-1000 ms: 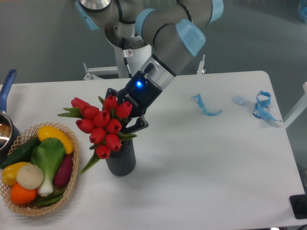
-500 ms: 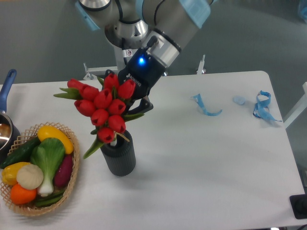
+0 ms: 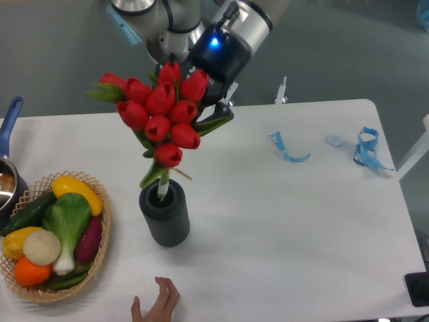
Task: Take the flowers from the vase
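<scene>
The flowers (image 3: 162, 114), a bunch of red tulip buds with green leaves, hang well above the table. My gripper (image 3: 213, 107) is shut on the bunch from behind and to the right, its fingers mostly hidden by the buds. Only the stem tips (image 3: 163, 190) still reach into the mouth of the vase (image 3: 164, 216), a dark grey ribbed cylinder standing upright on the white table (image 3: 281, 228).
A wicker basket (image 3: 99, 258) of vegetables sits at the front left, with a blue-handled pot (image 3: 8, 176) behind it. Blue ribbon scraps (image 3: 289, 149) (image 3: 366, 148) lie at the right. A human hand (image 3: 156, 306) reaches in at the front edge.
The gripper has risen and shifted slightly right, lifting the flowers until only the stem ends remain in the vase. A hand has appeared at the table's front edge.
</scene>
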Robot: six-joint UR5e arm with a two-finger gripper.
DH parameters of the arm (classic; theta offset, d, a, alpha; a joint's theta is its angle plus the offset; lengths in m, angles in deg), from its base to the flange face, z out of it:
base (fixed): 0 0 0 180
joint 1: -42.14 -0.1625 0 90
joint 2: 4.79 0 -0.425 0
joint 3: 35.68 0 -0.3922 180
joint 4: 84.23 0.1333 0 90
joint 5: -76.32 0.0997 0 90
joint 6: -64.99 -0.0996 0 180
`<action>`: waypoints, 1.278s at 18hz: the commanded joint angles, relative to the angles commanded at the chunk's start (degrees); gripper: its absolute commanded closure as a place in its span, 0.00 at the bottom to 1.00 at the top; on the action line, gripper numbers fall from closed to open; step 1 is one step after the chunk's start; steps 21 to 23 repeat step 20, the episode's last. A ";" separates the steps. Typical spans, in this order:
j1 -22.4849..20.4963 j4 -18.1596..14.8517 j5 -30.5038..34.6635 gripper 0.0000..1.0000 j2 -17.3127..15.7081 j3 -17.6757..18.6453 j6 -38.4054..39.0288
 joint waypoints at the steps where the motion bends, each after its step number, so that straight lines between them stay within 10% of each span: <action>1: -1.49 0.00 0.09 0.66 0.17 0.00 -0.17; 10: -12.49 0.70 0.70 0.66 11.59 -7.30 -7.45; 23: -13.20 0.70 1.06 0.66 11.08 -3.17 -12.38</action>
